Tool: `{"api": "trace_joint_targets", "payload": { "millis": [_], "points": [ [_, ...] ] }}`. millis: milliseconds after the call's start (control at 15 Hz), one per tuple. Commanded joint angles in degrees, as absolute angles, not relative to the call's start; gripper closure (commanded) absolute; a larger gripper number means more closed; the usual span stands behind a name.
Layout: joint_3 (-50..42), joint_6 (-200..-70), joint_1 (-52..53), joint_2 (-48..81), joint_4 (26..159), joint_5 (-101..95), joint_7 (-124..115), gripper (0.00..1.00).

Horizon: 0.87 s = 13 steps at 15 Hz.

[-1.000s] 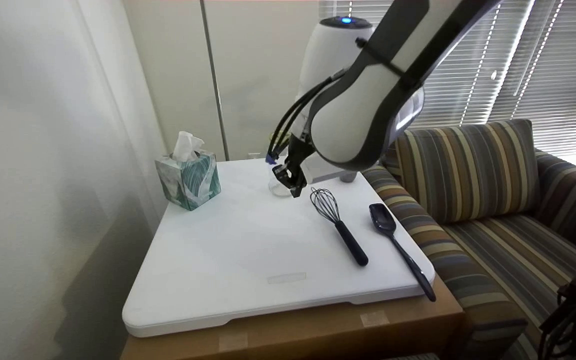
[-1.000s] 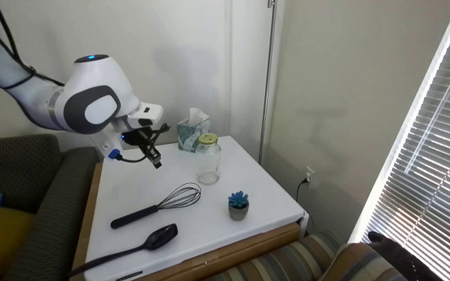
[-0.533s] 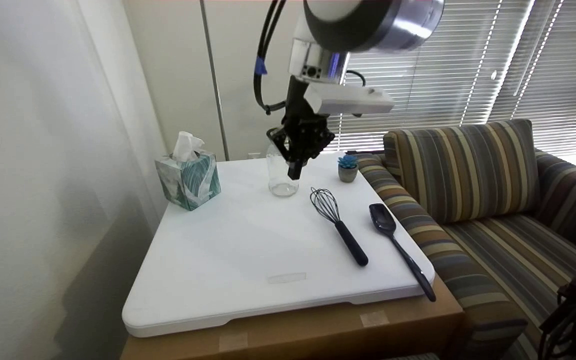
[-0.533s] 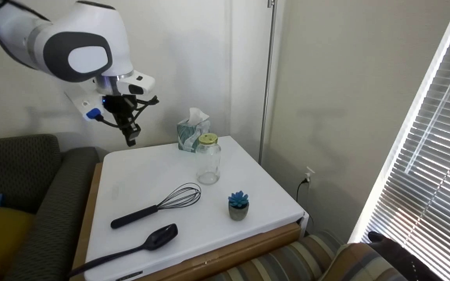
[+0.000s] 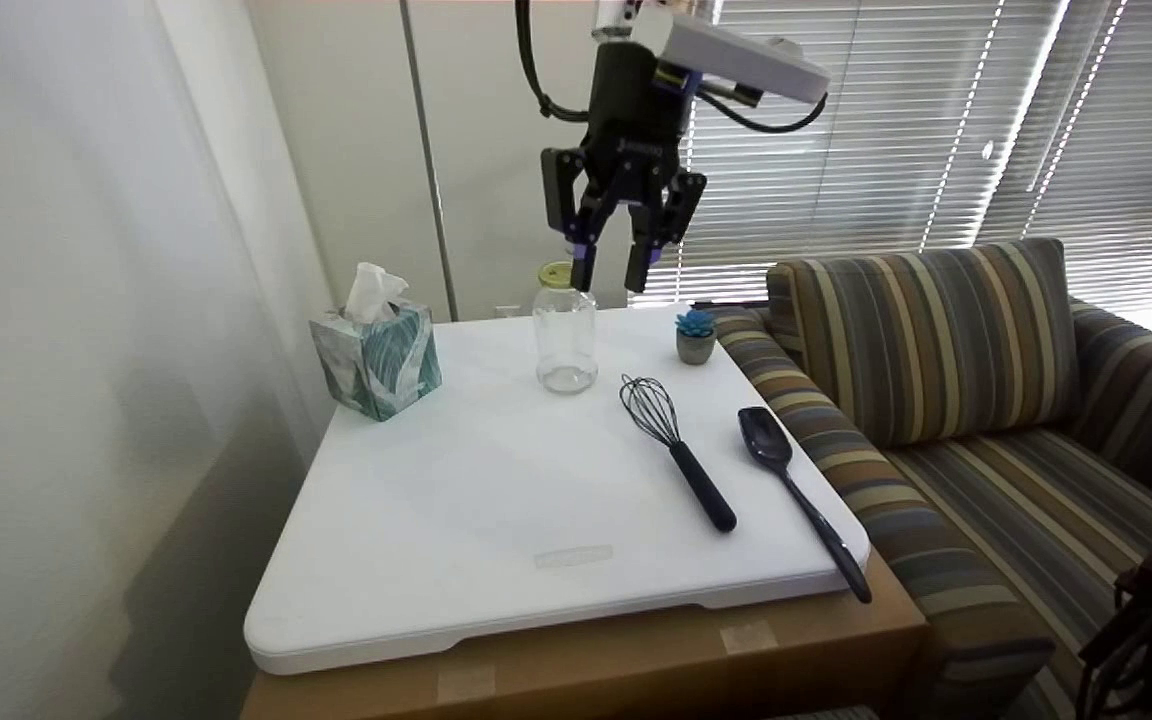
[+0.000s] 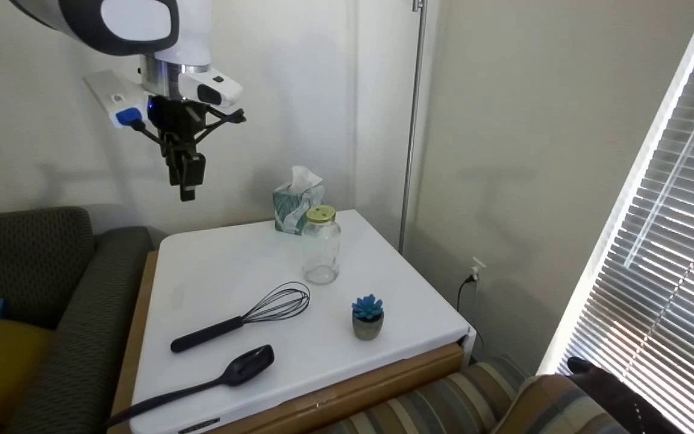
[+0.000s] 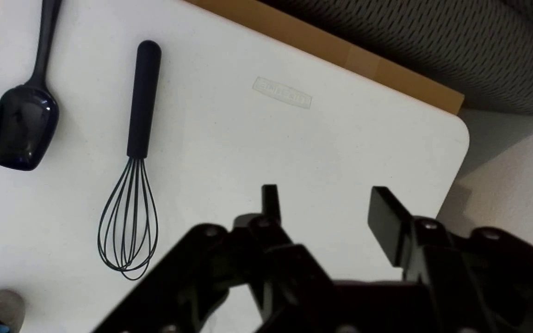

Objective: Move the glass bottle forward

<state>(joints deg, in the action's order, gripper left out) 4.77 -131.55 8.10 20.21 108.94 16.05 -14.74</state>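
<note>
A lidded glass bottle (image 5: 566, 340) stands upright at twelve o'clock on the white tabletop (image 5: 456, 520) in an exterior view, unmoved this past second. At one o'clock from it, the gripper (image 5: 611, 270) has risen to point downward, clear of the glass, jaws well apart, holding nothing: likely a retreat, though the forward move cannot be confirmed. Tissue box (image 5: 401, 360) at nine, plant (image 5: 696, 345) at three.

In an exterior view we identify a white arm (image 6: 195, 30) with a pale oval panel (image 6: 136, 19) in a dark grey surround (image 6: 84, 23). At the arm's 6 o'clock is a silver collar (image 6: 159, 77); at the collar's 7 o'clock, a blue plug (image 6: 128, 116) on black cable (image 6: 140, 126). The gripper (image 5: 609, 272) is black with round screw heads (image 7: 211, 230).
</note>
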Motion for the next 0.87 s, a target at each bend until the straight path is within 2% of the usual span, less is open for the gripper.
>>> {"api": "trace_joint_targets", "payload": {
  "millis": [0,133,200,800],
  "points": [
    [4.33,-126.50,8.21,18.36,107.84,13.34,-17.63,0.15],
    [4.17,-124.20,8.53,17.91,106.82,11.36,-19.35,0.02],
    [4.19,-123.31,8.54,17.79,106.37,10.61,-19.79,0.00],
    [4.64,-122.74,8.50,18.19,105.08,9.59,-20.98,0.00]
  ]
}}
